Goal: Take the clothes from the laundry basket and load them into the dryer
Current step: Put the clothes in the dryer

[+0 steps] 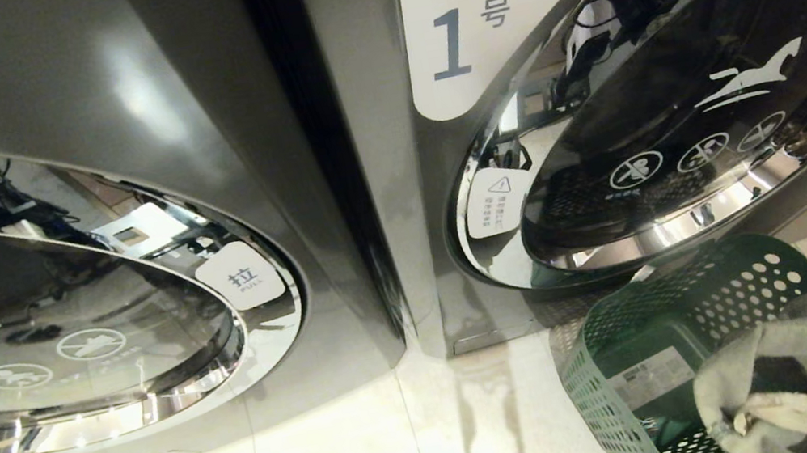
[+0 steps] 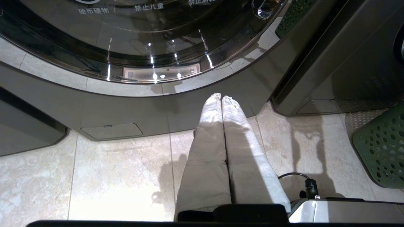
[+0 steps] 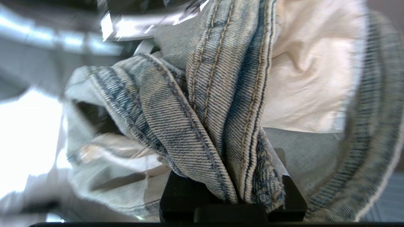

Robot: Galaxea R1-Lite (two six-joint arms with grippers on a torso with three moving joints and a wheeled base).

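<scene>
Your left end effector (image 2: 221,99) has two long, tapering fingers (image 2: 208,151) wrapped in pale grey-white fabric, running out from a black mount at the wrist. Beside that mount you can see a pale metallic-looking body panel (image 2: 344,211) with a thin black cable (image 2: 293,175) looping into a black plug. On your right end effector (image 3: 233,195), only the black, blocky base of the fingers shows, matte and without visible markings.
</scene>
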